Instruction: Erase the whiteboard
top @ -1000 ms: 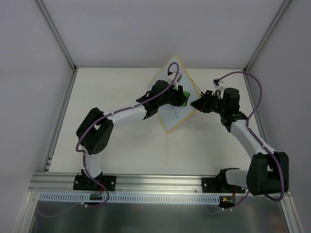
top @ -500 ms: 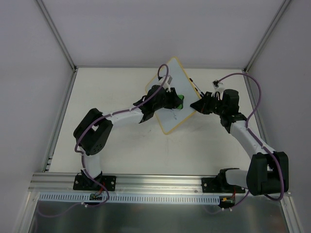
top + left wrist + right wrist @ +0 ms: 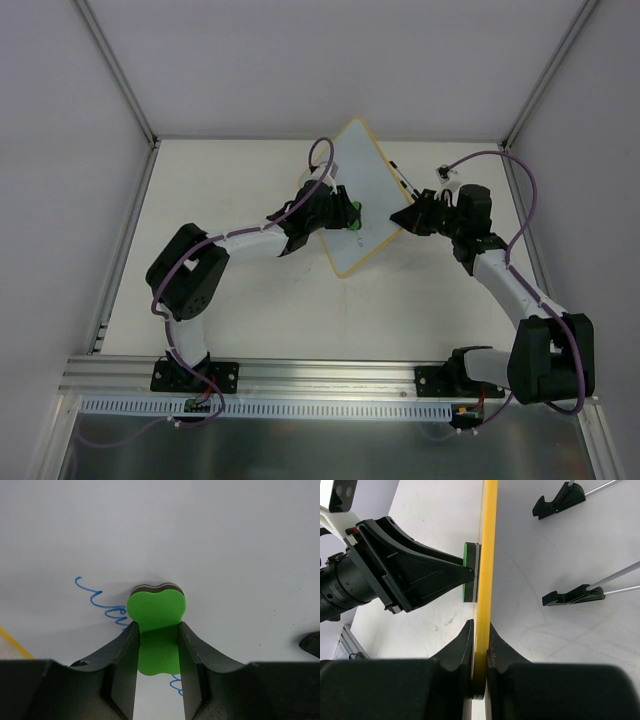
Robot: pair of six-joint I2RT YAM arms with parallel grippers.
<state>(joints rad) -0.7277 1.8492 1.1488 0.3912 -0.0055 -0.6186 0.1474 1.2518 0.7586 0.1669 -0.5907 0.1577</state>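
**A:** Where is the flat, white, yellow-framed rectangular whiteboard (image 3: pixel 372 175) sitting?

**B:** It is being held up on a slant, cornerwise, over the far middle of the pale table (image 3: pixel 220 180). The black two-finger right gripper (image 3: pixel 480 626) is clamping its yellow edge, jaws closed tight on the frame.

**A:** And the black left gripper (image 3: pixel 157 630)?

**B:** It is pinching the small green bone-shaped eraser (image 3: pixel 156 605), whose dark pad is pressing against the board face, just beside the looping blue handwriting (image 3: pixel 97 597).

**A:** So the wiping is under way, I'd judge. What is it needing?

**B:** The left arm should be holding the pad flat and sweeping along the blue line, since ink is showing both left of the eraser and below it. The right gripper should be bracing firmly, so the board isn't swinging away under the push.
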